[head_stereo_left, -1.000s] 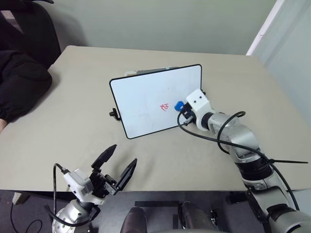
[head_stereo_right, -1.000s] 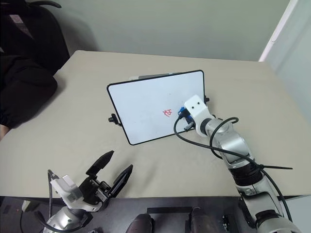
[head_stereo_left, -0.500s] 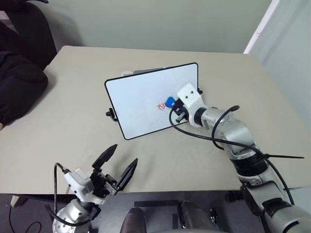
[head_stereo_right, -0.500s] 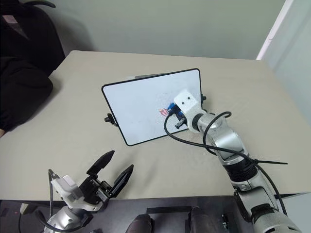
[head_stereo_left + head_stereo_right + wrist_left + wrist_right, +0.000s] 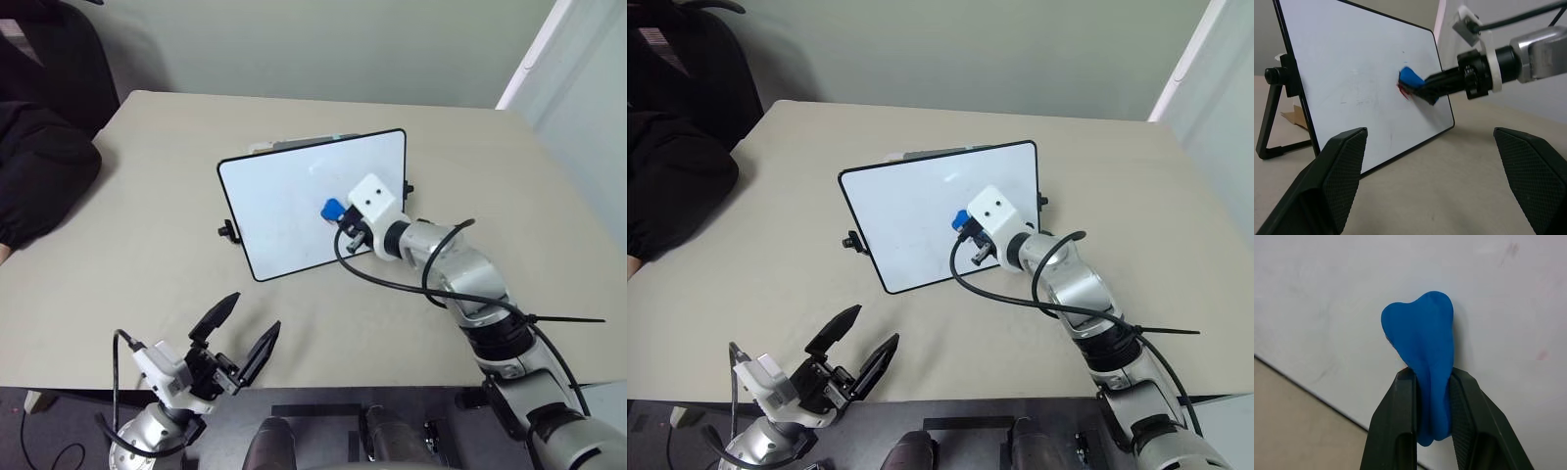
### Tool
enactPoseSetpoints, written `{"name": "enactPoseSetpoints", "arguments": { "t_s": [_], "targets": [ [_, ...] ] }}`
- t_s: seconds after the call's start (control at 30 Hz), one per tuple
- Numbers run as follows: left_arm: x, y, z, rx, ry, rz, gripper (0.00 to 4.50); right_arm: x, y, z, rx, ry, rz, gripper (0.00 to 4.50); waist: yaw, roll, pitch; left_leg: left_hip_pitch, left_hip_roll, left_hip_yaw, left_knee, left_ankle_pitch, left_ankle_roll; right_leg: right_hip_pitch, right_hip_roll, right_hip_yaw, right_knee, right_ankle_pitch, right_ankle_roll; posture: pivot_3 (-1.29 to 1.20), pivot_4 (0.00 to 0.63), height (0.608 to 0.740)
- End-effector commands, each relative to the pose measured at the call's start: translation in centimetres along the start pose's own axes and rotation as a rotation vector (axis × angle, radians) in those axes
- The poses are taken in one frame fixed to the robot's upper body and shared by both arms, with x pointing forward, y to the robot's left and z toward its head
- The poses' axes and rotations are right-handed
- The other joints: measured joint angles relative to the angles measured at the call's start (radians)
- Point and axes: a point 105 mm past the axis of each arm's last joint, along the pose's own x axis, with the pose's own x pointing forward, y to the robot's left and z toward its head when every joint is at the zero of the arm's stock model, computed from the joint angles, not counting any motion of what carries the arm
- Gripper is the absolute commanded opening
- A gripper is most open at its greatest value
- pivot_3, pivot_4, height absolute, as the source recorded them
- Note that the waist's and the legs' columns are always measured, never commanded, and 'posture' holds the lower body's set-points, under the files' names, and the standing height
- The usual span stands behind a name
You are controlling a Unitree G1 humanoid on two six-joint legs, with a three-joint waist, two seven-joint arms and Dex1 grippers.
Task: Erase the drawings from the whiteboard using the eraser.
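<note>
Eraser (image 5: 1411,79) apparently covers drawings (image 5: 1402,90) on whiteboard (image 5: 284,206).

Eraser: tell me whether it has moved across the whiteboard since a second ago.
Yes. The eraser has slid from near the whiteboard's right edge toward its middle, over the drawings.

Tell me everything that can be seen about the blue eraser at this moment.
The eraser is a small bright blue piece that looks soft: it is squeezed and bent between the two black fingers of the right gripper, which is shut on it. Its rounded free end presses against the face of the upright whiteboard, covering most of the drawings; a trace of red shows at its edge. Nothing else touches it.
</note>
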Motion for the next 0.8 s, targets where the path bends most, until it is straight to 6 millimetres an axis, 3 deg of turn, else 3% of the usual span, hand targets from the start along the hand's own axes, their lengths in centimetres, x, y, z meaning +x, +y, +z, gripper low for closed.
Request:
{"name": "enactPoseSetpoints", "arguments": {
  "t_s": [0.03, 0.4, 0.63, 0.8],
  "targets": [
    [0.3, -0.3, 1.1, 0.025, -0.039, -0.012, 4.5, -0.2, -0.1, -0.8, -0.018, 0.03, -0.006, 0.75, 0.0, 0.0, 0.0, 0.0, 0.0, 0.0, 0.0, 0.0, 0.0, 0.0, 0.0, 0.0, 0.0, 0.0, 0.0, 0.0, 0.15, 0.74],
    [0.3, -0.2, 1.1, 0.022, -0.043, -0.01, 4.5, -0.2, -0.6, 0.4, -0.041, 0.006, -0.007, 0.75, 0.0, 0.0, 0.0, 0.001, 0.0, 0.0, 0.001, 0.001, -0.001, 0.0, 0.0, 0.0, 0.0, 0.001, 0.001, 0.0, 0.15, 0.74],
    [0.3, -0.2, 1.2, 0.021, -0.046, -0.007, 4.5, -0.3, 0.1, -1.5, -0.086, 0.102, 0.042, 0.75, 0.0, 0.0, 0.0, 0.0, 0.0, 0.0, 0.001, 0.001, -0.001, 0.0, 0.0, 0.0, 0.0, 0.001, 0.001, 0.0, 0.15, 0.74],
    [0.3, -0.2, 1.2, 0.02, -0.045, -0.007, 4.5, -0.2, 0.0, -0.5, -0.105, 0.072, 0.041, 0.75, 0.0, 0.0, 0.0, 0.001, 0.0, 0.0, 0.001, 0.001, -0.001, 0.0, 0.0, 0.0, 0.0, 0.001, 0.001, 0.0, 0.15, 0.74]
  ]
}}
